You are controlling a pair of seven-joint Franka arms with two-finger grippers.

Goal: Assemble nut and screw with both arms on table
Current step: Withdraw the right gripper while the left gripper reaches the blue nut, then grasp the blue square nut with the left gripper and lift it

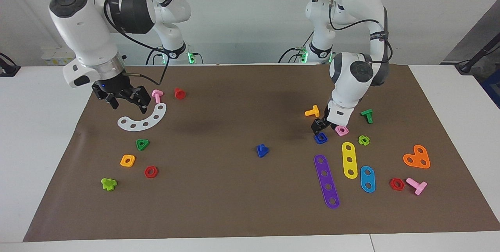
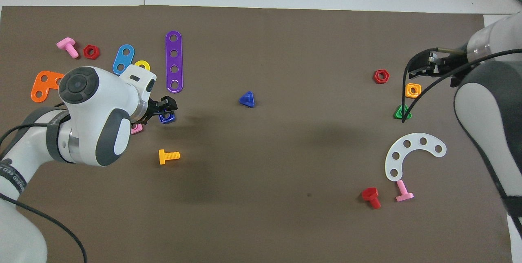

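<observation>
The blue square nut (image 1: 320,138) lies flat on the brown mat (image 1: 218,189) toward the left arm's end; it also shows in the overhead view (image 2: 167,118). My left gripper (image 1: 317,127) (image 2: 164,109) hangs low, just above the nut's edge that faces away from the robots. The blue screw (image 1: 262,150) (image 2: 247,99) lies alone near the middle of the mat, triangular head down. My right gripper (image 1: 127,105) (image 2: 421,69) is open and empty, raised over the orange-yellow nut, and waits there.
A pink square nut (image 1: 341,129), an orange bolt (image 1: 312,111) and a green bolt (image 1: 367,115) lie close around the left gripper. Purple (image 1: 326,181) and yellow (image 1: 349,159) strips lie farther from the robots. A green triangular nut (image 1: 142,144) and an orange-yellow nut (image 1: 127,160) lie toward the right arm's end.
</observation>
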